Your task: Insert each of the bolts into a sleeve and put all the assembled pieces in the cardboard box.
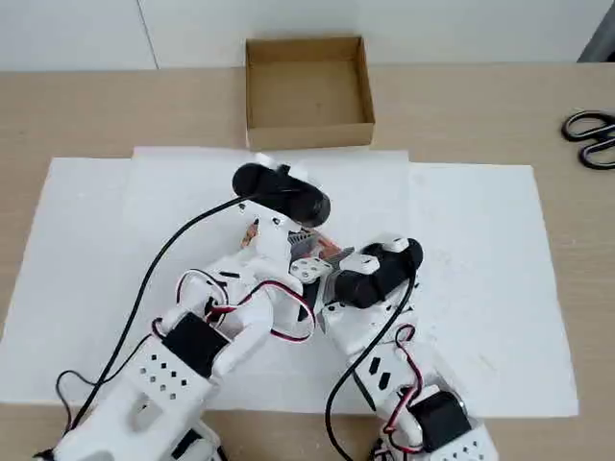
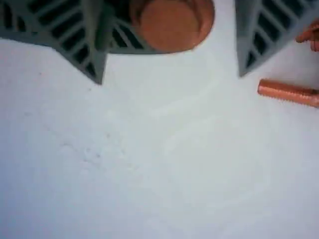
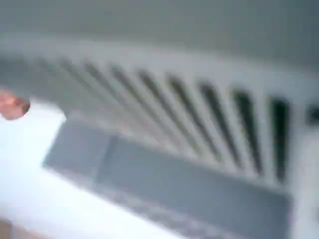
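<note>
The left gripper (image 2: 169,77) hung just over the white paper sheet (image 2: 149,164) with its jaws apart. A round copper-coloured metal piece (image 2: 169,22) sat between them, against one finger and clear of the other; the view was too close to say whether it was a sleeve or a bolt head. A slim loose copper bolt (image 2: 288,92) lay on the sheet just outside one jaw. The right gripper (image 1: 312,252) was close beside the left one, and I could not tell whether it held anything.

Beyond both grippers the square brown cardboard box (image 1: 307,134) looked empty. By my reckoning nothing was packed yet, and the pairing and boxing were all left to do. Black-handled scissors (image 1: 591,139) lay well off on the right gripper's side, on the wooden table (image 1: 77,106), in nobody's way. The two arms crowding each other seemed the only hindrance.
</note>
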Robot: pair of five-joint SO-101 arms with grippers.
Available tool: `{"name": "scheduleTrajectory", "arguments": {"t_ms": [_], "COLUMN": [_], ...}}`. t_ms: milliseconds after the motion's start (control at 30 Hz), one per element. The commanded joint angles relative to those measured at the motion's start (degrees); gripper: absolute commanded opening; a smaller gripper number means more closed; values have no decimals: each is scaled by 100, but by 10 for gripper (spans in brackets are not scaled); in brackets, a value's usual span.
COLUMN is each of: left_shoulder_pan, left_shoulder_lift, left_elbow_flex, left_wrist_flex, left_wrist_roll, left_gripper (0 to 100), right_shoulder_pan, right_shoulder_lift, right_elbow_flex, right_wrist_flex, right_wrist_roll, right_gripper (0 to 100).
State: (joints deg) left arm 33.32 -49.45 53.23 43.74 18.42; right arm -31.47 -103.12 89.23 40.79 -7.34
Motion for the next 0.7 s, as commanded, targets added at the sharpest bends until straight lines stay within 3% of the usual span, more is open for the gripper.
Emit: {"name": "scheduleTrajectory", "arguments": {"t_ms": [0,367,667], "left_shoulder_pan": [-18,-651,-1714], "left_shoulder_lift": [-132,-132,-141], "left_elbow_flex": [-92,-479,-954], "left_wrist_flex": [9,352,818], "left_wrist_roll": [-53,-62,-62], "left_gripper": [169,170,170], "right_shoulder_pan": [-22,-22,-13], "right_shoulder_lift": [-84,-84,-84], "right_elbow_flex": [-97,-97,-97], "right_wrist_flex": [-163,-163,-163], "right_wrist_roll": [-35,-35,-18], "right_gripper": [3,3,3]}}
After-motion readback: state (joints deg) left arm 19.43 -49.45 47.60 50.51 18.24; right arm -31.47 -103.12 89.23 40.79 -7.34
